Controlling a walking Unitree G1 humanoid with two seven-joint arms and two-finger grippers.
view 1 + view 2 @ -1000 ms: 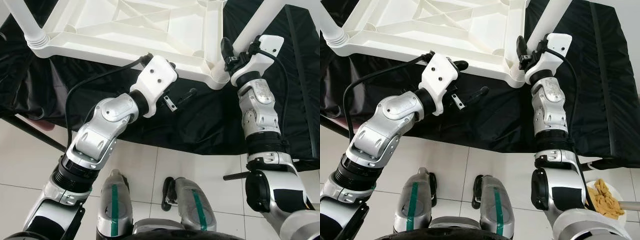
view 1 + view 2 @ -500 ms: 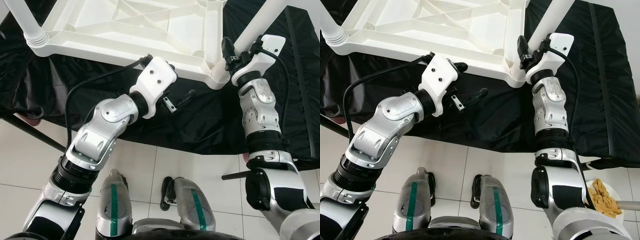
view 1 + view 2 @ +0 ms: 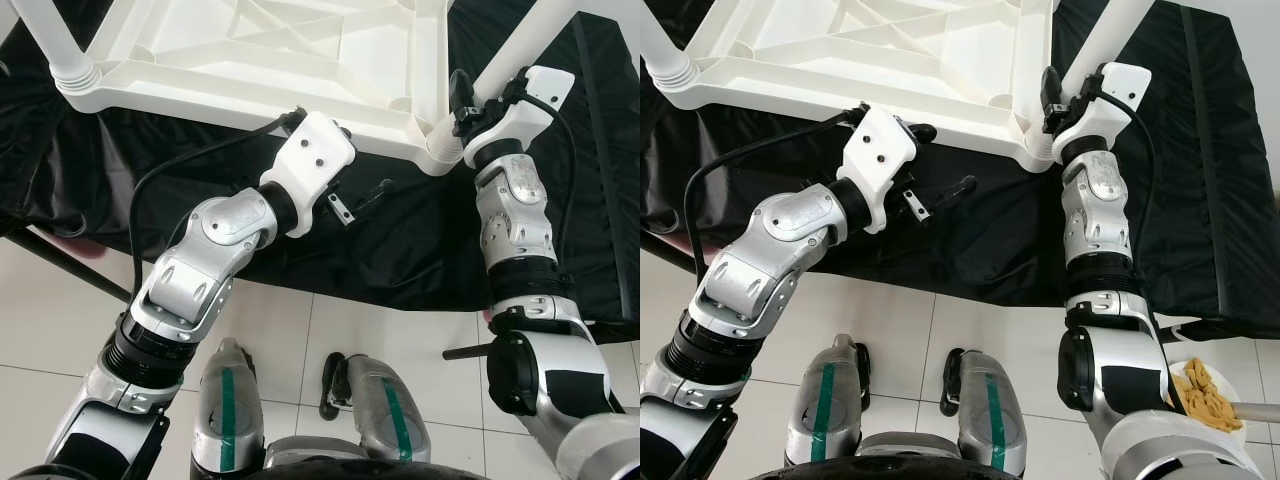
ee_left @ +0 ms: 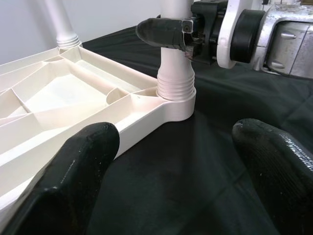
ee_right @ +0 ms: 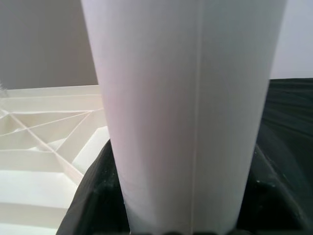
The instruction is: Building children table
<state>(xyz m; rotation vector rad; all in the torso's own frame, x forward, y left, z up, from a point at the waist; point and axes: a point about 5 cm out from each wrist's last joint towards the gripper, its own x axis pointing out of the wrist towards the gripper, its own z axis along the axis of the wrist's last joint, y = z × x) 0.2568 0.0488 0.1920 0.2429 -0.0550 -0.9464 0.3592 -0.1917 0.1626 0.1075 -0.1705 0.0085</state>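
- The white table top (image 3: 270, 60) lies upside down on black cloth (image 3: 400, 240); the near right leg (image 3: 520, 45) is seated in its corner socket (image 4: 175, 95).
- That leg is clenched by the right gripper (image 3: 468, 100).
- The left gripper (image 3: 345, 165), fingers spread and empty, is held at the near edge.
- If the leg is pushed off-axis, it could jam or pop out.

Looks like a room in a home. White tiled floor (image 3: 60, 320) with grey grout across the lower half of the frame. Black cloth (image 3: 420, 250) spread over a low surface, upper half. On it, an upturned white plastic children's table (image 3: 260, 60), top centre. White round container with a crumpled yellow cloth on the tiles, lower right corner.
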